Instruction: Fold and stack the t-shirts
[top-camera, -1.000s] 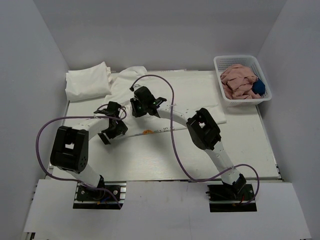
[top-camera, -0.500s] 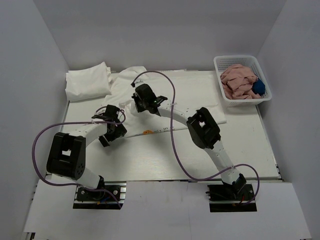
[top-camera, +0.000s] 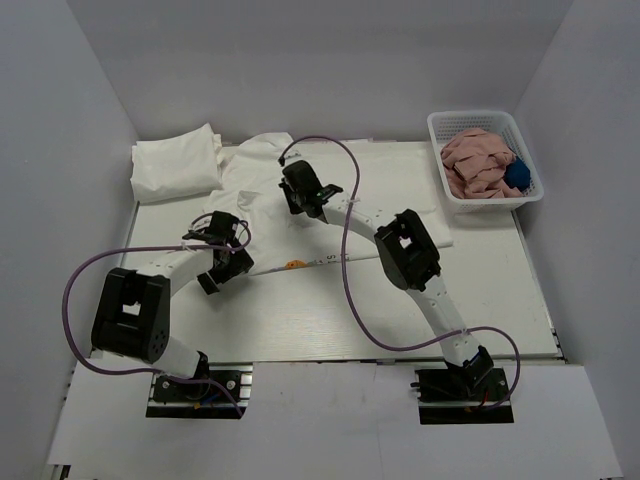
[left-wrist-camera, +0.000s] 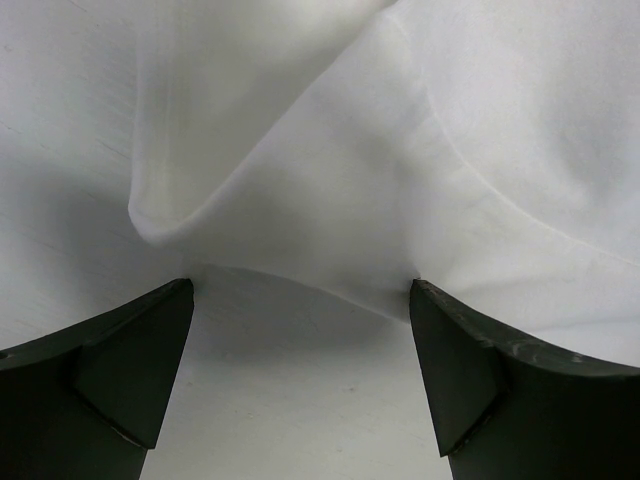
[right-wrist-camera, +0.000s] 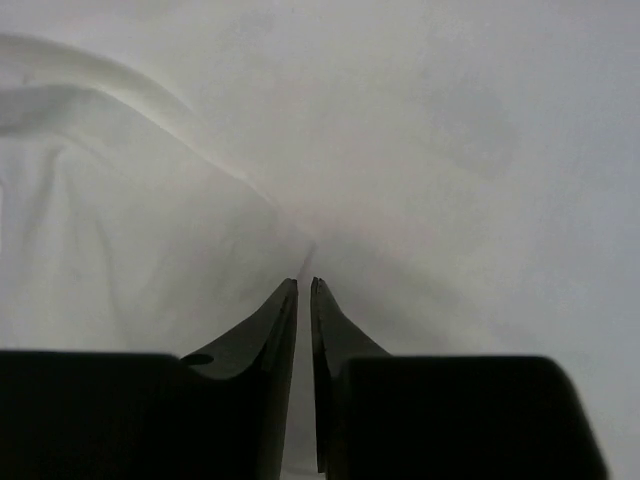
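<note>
A white t-shirt (top-camera: 385, 190) with a small orange print (top-camera: 293, 265) lies spread on the table. A folded white bundle of t-shirts (top-camera: 175, 165) sits at the back left. My left gripper (top-camera: 222, 258) is low over the shirt's left side. In the left wrist view it (left-wrist-camera: 300, 290) is open, with a raised fold of white cloth (left-wrist-camera: 300, 200) just ahead of the tips. My right gripper (top-camera: 298, 190) is over the shirt's upper part. In the right wrist view it (right-wrist-camera: 304, 282) is shut, pinching the white cloth (right-wrist-camera: 400, 150), and a crease runs from its tips.
A white plastic basket (top-camera: 532, 165) at the back right holds pink cloth (top-camera: 478, 162) and a blue item (top-camera: 516, 174). White walls close in the table on the left, back and right. Purple cables loop over both arms.
My right gripper has moved toward the back of the table, arm stretching out. My left arm's elbow has swung left; its gripper stays near the same spot.
</note>
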